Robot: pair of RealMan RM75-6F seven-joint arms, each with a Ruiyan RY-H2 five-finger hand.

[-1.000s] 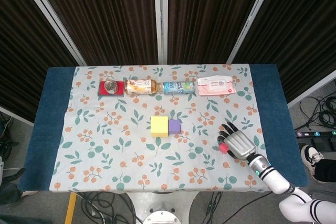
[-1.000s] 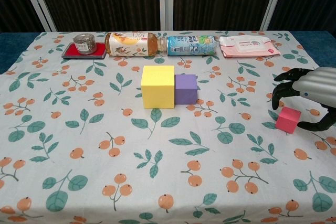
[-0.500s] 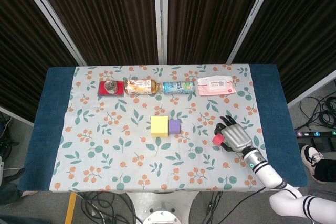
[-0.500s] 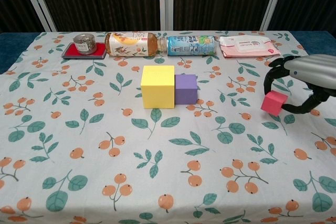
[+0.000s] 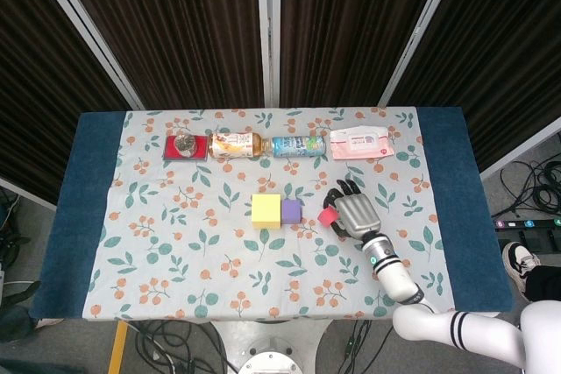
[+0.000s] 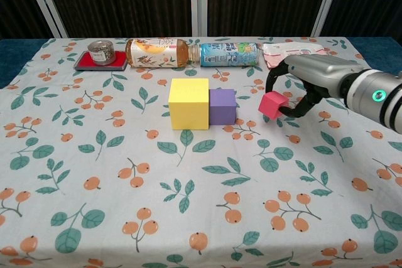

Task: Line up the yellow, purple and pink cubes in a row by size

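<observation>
Fingers (image 6: 274,81) of the right hand (image 6: 306,83) curl around the pink cube (image 6: 274,104) and pinch it; the cube appears lifted slightly off the tabletop (image 6: 94,174) and tilted. It sits near the purple cube (image 6: 222,106) with an open gap between them. The purple cube already touches the yellow cube (image 6: 188,103), the largest, so the row lacks only its smallest member. The left hand shows only at the far left edge of the head view.

Judging from here, the main risk is at set-down. The pink cube is small and held only at its edges, so a loose pinch could let it rotate or slip and land skewed. If the right hand comes in too far, the curled fingers could nudge the purple cube and push the pair out of line. Letting go while the cube is tilted could leave it cocked or set apart from the row. Behind, the tea bottle (image 6: 157,52), water bottle (image 6: 229,54) and wet wipes pack (image 5: 358,143) lie well clear.
</observation>
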